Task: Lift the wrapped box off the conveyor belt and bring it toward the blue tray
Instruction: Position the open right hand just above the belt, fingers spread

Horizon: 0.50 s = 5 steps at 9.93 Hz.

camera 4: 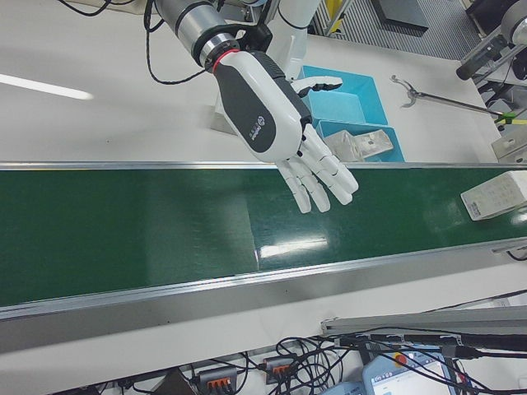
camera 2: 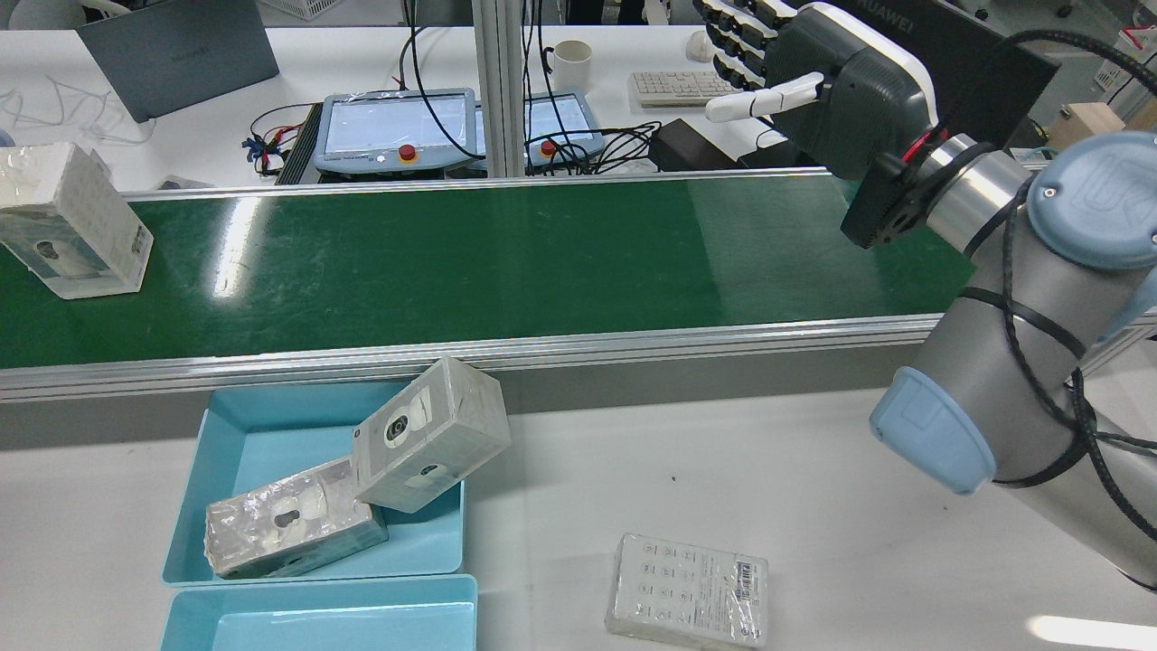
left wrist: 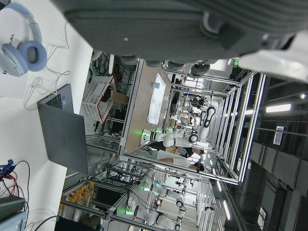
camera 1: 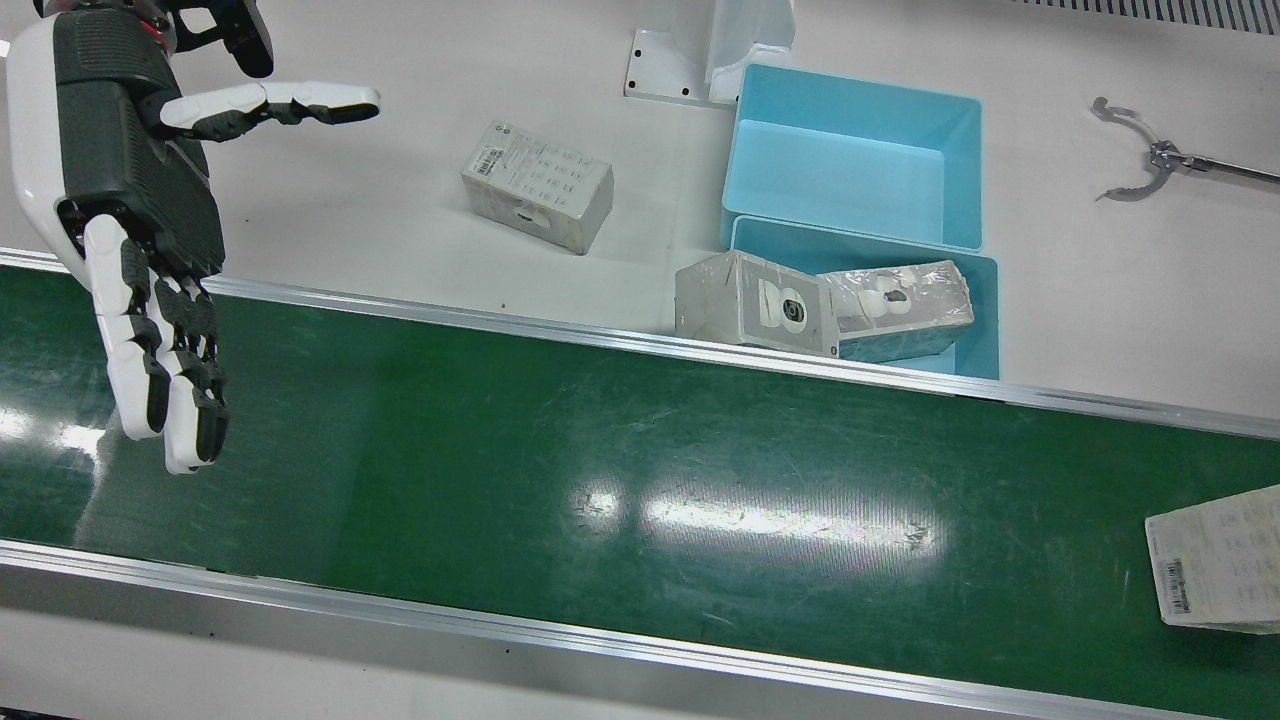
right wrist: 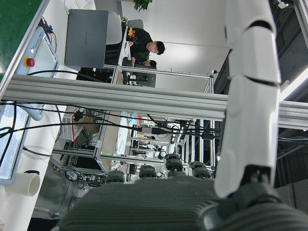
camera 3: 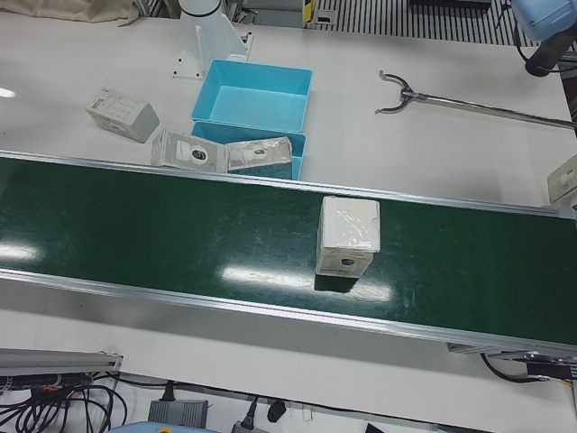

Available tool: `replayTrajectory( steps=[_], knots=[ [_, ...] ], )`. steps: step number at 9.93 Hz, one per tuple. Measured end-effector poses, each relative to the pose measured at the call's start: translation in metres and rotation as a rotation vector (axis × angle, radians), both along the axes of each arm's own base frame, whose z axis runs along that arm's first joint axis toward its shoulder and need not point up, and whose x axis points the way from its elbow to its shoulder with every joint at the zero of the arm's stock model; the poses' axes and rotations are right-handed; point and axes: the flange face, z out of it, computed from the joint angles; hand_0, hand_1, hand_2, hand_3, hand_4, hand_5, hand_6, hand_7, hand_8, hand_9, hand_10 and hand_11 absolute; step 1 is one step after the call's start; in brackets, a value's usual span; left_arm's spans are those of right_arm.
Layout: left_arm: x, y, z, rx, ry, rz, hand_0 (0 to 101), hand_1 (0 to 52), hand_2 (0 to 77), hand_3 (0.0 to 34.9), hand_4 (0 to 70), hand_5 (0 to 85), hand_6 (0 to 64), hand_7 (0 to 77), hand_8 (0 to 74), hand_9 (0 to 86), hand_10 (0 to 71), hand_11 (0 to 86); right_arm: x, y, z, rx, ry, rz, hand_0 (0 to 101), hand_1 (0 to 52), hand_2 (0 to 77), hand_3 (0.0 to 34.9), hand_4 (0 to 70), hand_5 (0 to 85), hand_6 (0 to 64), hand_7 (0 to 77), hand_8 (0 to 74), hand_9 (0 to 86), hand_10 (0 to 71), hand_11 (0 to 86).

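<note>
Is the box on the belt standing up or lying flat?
Upright. In the left-front view the wrapped box stands on end on the green conveyor belt.

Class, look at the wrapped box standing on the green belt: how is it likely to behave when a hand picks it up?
The wrapped box stands upright on a narrow end, so a sideways nudge would probably tip it. Its glossy film wrap reflects light, so it may be slippery between fingers. Its crisp, flat faces suggest stiff cardboard that should hold its shape; its weight cannot be judged from the views.
</note>
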Motion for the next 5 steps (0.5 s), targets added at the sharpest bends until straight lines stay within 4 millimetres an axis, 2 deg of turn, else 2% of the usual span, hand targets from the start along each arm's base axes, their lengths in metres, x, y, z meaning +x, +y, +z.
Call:
replayTrajectory(
  steps=[5],
  knots=[
    [0.0,0.0,0.0,0.0,0.0,0.0,0,0.0,0.5,0.0,0.0,1.1,0.0,0.0,0.0,0.0,0.0,0.0,-0.006,-0.021,-0.011,0.008,0.017,0.021,47,14.2,13.1,10.2,0.0,4.4,0.0,0.5,1.1,1.1,0.5,0.5]
  ],
)
